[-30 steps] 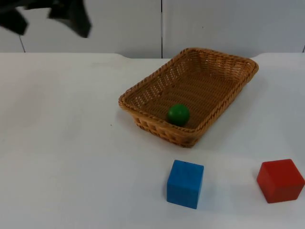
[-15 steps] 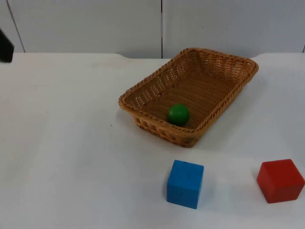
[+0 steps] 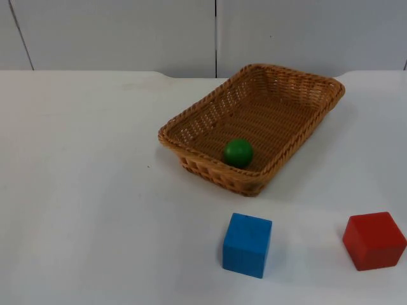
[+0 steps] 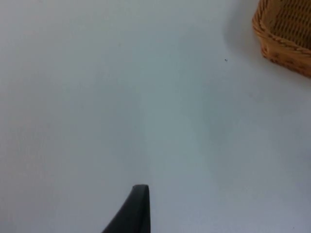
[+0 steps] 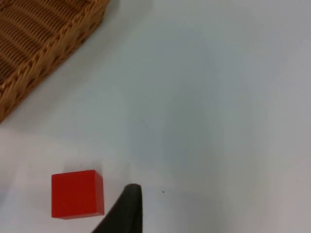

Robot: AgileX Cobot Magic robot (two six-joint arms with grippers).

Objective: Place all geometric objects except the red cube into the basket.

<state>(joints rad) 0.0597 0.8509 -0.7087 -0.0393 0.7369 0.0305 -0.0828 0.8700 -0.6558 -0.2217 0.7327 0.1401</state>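
Left gripper [image 4: 138,208] — one black fingertip visible in the left wrist view, above bare white table [image 4: 121,97], with a corner of the wicker basket [image 4: 286,34] well off to one side; whether its fingers are apart or together cannot be told.

Right gripper [image 5: 127,208] — one black fingertip visible in the right wrist view, high above the table, well clear of the red cube [image 5: 77,193], nothing held that can be seen; finger state cannot be told. Basket wall [image 5: 43,43] visible farther off.

Blue cube [image 3: 247,244] — nearest the table's front edge in the top view, resting flat, in front of the basket and apart from it.

Red cube [image 3: 374,240] — same front row, well to the right of the blue cube, resting flat on the table.

Wicker basket [image 3: 191,130] — brown, rectangular, set at an angle mid-table, behind both cubes.

Green ball [image 3: 238,152] — inside the basket, against its near wall.

Grey partition wall [image 3: 127,32] — behind the table's far edge.
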